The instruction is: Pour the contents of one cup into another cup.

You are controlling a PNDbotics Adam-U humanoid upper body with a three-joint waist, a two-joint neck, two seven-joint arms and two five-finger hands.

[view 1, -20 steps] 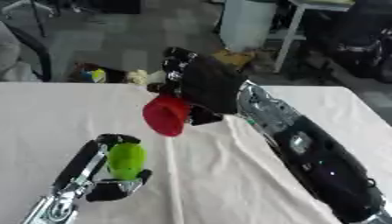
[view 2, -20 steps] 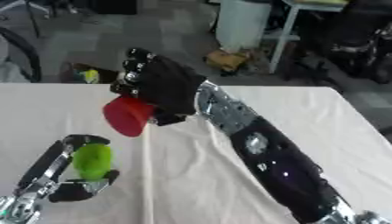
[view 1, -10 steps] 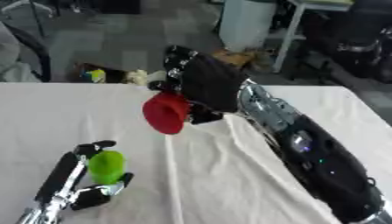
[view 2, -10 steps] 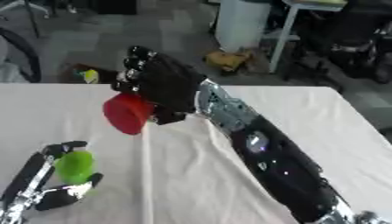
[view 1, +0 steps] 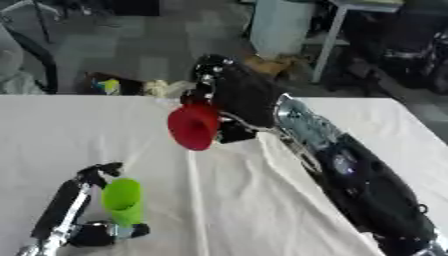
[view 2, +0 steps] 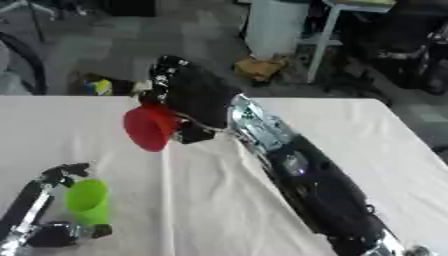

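Note:
A red cup [view 1: 193, 126] hangs above the middle of the white table, tipped on its side with its mouth facing left and down. My right hand [view 1: 234, 96] is shut on it, the black arm running in from the lower right. A green cup [view 1: 122, 200] stands upright at the lower left, on the table between the loose, opened fingers of my left hand [view 1: 90, 210]. The red cup is up and to the right of the green one, well apart from it. What either cup holds cannot be seen.
The white tablecloth [view 1: 219, 210] has a long fold running down its middle. Beyond the far table edge are a floor with small coloured objects [view 1: 109, 86], a white bin [view 1: 280, 25] and chair legs.
The left hand with the green cup dropped low and left. The right hand and tipped red cup have hardly moved.

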